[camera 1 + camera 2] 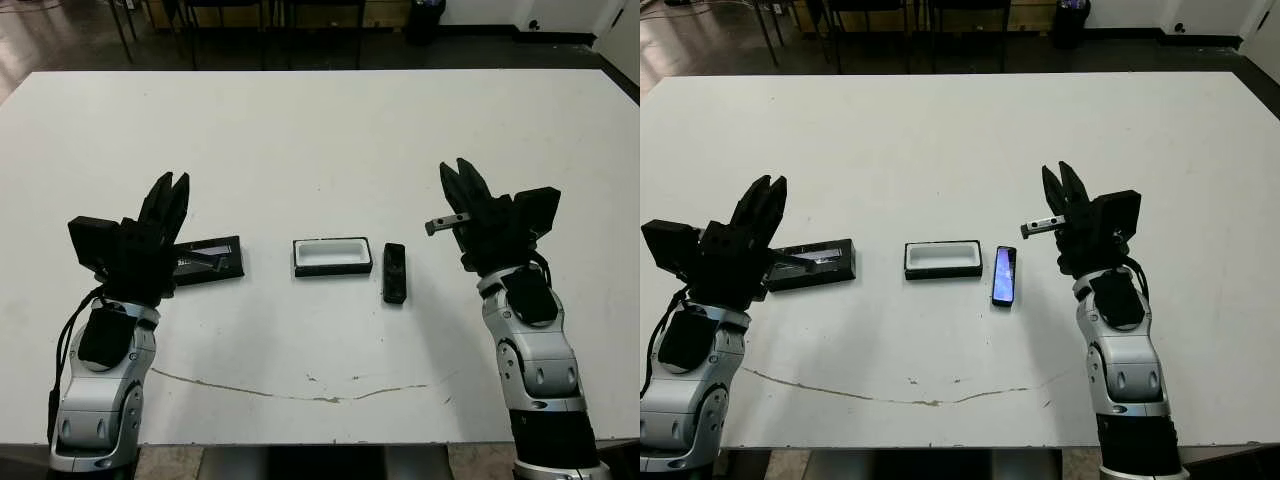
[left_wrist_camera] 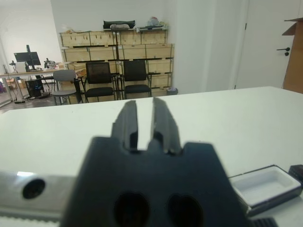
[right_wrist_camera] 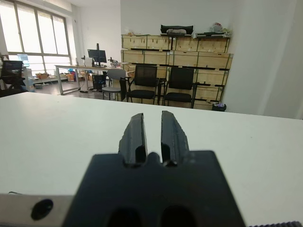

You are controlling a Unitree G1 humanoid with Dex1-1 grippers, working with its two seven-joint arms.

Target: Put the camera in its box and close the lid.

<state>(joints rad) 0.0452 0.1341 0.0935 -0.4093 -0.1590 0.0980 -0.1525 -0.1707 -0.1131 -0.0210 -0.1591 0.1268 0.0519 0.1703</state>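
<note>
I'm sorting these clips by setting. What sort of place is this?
Probably a lab or workshop office: stacked pale wooden crates line the back wall, black office chairs stand before them, and a desk with a dark monitor sits by large windows.

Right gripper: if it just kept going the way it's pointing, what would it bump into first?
Probably nothing. The right gripper points over bare white table toward the far edge. The camera and box lie off to its side, out of that line.

A wide white desk [image 1: 320, 130] carries three things in a row: a flat black lid panel [image 1: 208, 259] at left, a white-lined black tray box [image 1: 332, 256] mid-desk, and a slim black bar camera [image 1: 1004, 275] just right of it.
</note>
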